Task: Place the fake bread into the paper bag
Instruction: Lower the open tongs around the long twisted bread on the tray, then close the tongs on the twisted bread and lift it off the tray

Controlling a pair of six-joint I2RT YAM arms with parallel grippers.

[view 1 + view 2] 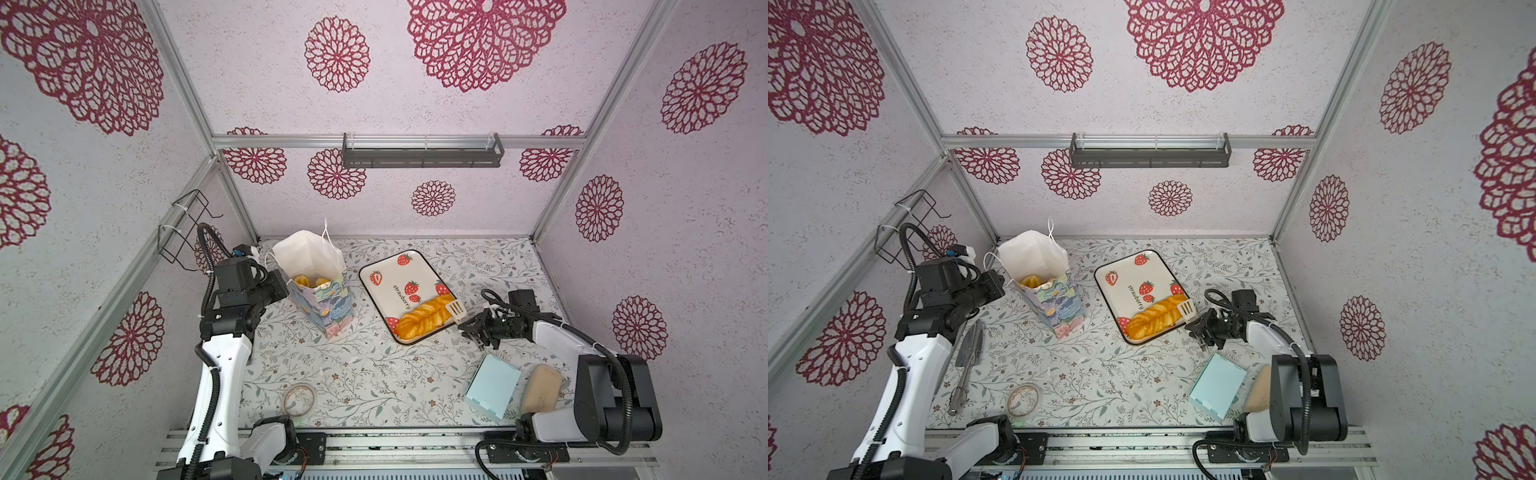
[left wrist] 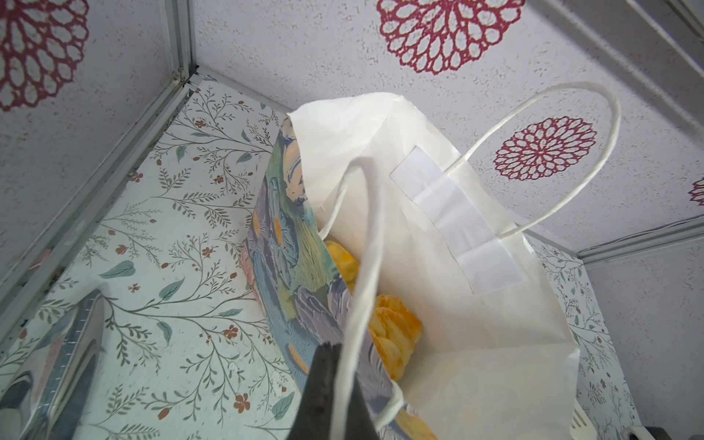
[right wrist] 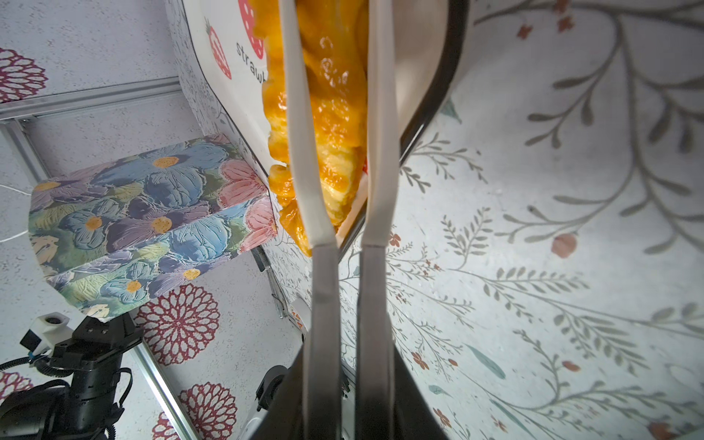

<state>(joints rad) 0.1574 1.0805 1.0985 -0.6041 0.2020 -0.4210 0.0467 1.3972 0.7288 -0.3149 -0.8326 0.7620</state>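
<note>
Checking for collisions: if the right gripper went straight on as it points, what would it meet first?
Probably the braided loaf on the strawberry tray: the tongs held in the right gripper reach its end. The tray rim could come first; depth is unclear.

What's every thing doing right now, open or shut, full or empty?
paper bag, upright, open, pastries inside.
braided loaf, lying on the tray.
tongs, held at the loaf's end.
left gripper, shut on the paper bag's rim.
right gripper, shut on the tongs.

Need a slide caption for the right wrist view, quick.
Tongs in the right gripper poised over the braided loaf on the strawberry tray; floral paper bag beside it.
</note>
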